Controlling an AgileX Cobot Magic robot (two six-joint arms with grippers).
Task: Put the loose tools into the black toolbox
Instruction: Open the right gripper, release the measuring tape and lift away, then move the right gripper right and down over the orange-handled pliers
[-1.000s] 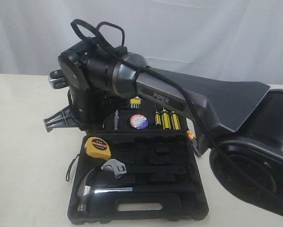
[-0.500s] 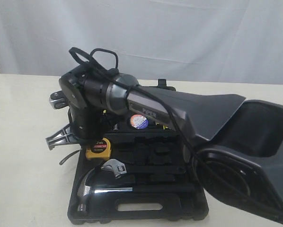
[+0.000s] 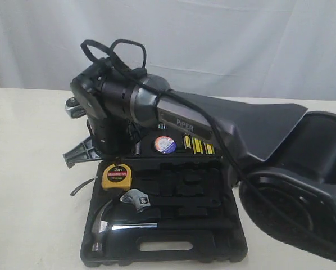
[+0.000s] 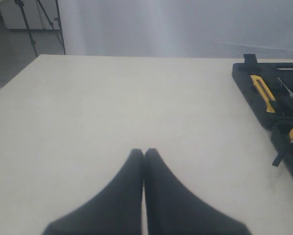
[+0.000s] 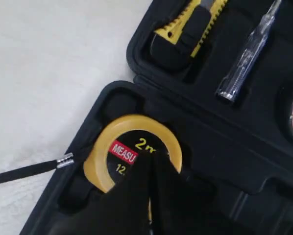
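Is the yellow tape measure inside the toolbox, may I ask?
Inside: the tape measure lies in a corner recess of the black toolbox.

The exterior camera looks down on the black toolbox (image 3: 213,250) front-on. My right wrist camera hangs close over the tape measure (image 5: 96,164) both share; my left skims the table (image 4: 112,107).

Steel claw hammer (image 3: 103,225) beside adjustable wrench (image 3: 135,199), touching. Yellow-black screwdrivers (image 3: 197,146) partly hidden. Cream table (image 3: 27,169). White curtain (image 3: 213,45) behind.
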